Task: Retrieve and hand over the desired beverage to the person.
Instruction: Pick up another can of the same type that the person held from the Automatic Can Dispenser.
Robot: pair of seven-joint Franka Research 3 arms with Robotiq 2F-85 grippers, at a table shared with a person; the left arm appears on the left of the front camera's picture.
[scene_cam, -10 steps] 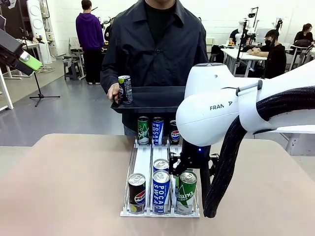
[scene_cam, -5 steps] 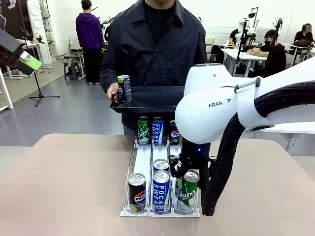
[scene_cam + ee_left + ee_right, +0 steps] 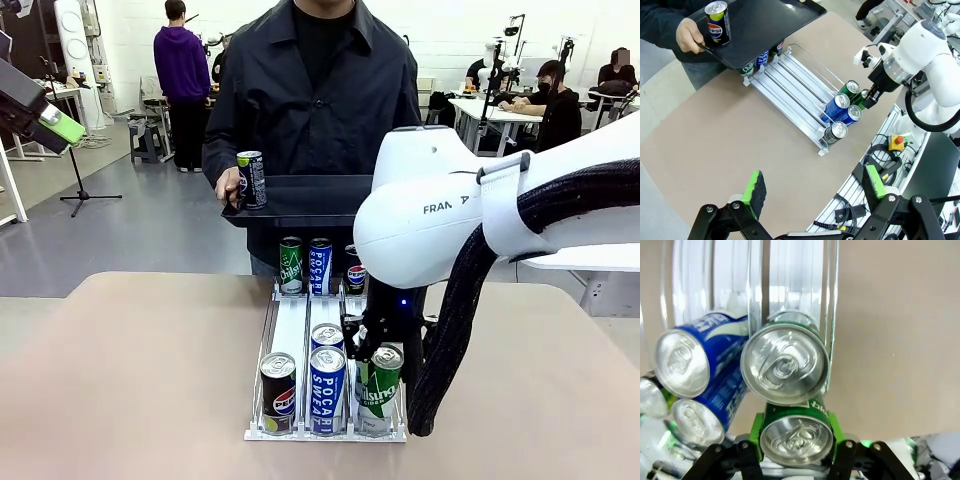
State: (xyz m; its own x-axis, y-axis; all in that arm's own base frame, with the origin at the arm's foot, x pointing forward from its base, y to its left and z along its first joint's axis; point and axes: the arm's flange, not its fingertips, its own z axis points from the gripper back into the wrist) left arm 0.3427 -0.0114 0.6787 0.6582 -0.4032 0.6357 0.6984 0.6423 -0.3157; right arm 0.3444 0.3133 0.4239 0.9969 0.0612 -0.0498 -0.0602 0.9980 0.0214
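Observation:
My right gripper (image 3: 384, 350) is shut on a green Chilsung cider can (image 3: 377, 388) at the front of the right lane of the white can rack (image 3: 290, 325). In the right wrist view its green pads (image 3: 756, 432) press both sides of that green can (image 3: 797, 438), and a second green can (image 3: 785, 363) lies just behind it. Across the table, the person (image 3: 315, 100) in the dark jacket holds a black tray (image 3: 310, 200) with a black Pepsi can (image 3: 251, 179) standing on it. My left gripper (image 3: 814, 184) hangs open high above the table, holding nothing.
At the rack's front stand a black Pepsi can (image 3: 278, 392) and two blue Pocari Sweat cans (image 3: 327, 388). Three more cans (image 3: 319, 266) stand at its far end, under the tray. Bare tan tabletop (image 3: 130, 380) lies on both sides of the rack.
The right arm has shifted slightly left, and the gripped green can has tilted and risen a little. The person's tray has drifted slightly left.

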